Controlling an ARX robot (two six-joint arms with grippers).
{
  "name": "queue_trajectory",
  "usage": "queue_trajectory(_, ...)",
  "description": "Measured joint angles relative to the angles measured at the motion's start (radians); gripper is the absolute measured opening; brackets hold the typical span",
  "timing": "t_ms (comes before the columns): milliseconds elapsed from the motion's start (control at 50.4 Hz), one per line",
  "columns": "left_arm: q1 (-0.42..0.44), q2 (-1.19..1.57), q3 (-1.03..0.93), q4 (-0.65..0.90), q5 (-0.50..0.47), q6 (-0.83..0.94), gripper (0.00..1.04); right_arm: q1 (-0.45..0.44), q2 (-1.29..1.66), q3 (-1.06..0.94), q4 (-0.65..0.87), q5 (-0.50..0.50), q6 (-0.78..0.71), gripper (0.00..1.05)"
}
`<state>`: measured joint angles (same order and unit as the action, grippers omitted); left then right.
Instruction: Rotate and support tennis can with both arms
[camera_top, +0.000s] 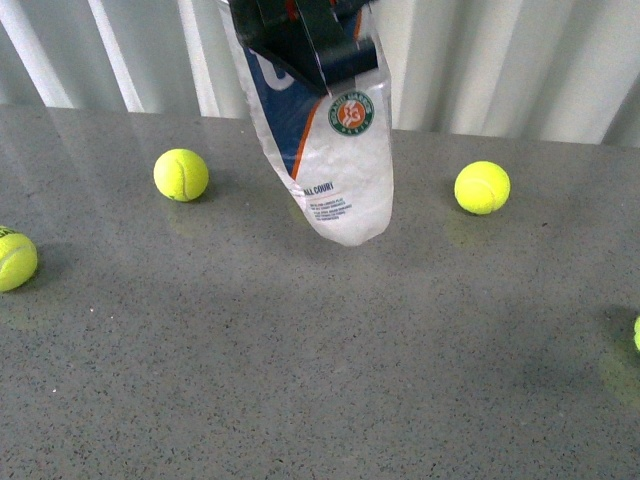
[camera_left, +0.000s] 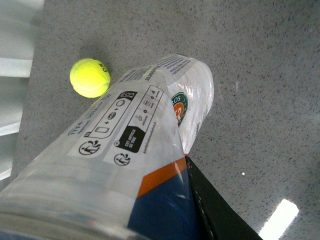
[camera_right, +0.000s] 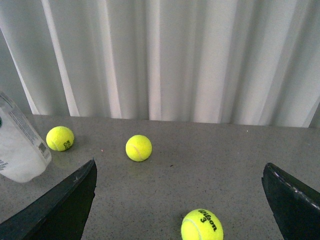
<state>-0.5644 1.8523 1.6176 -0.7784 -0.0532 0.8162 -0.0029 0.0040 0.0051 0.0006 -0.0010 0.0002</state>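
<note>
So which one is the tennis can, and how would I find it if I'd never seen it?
Find the grey speckled table by the white curtain. Near its back middle, between two yellow tennis balls, the black left end effector grips a tall tube. That's the tennis can: clear plastic with a navy-white-orange label and round emblem, not a ball.

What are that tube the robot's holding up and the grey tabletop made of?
The tennis can looks like thin, glossy clear plastic under a printed label: its bare end is see-through. The tabletop looks like polished speckled stone or laminate, hard to tell which; it faintly mirrors the tennis balls.
</note>
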Motion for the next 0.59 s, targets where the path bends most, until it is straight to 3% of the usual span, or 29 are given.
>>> queue_trajectory(258, -0.02, 0.138, 0.028, 0.014, -0.102, 0.075, 0.04, 0.0, 0.0, 0.0, 0.0, 0.0, 0.0, 0.98)
queue_trajectory(595, -0.016, 0.159, 0.034, -0.018, -0.043, 0.055, 0.04, 0.0, 0.0, 0.0, 0.0, 0.0, 0.0, 0.98)
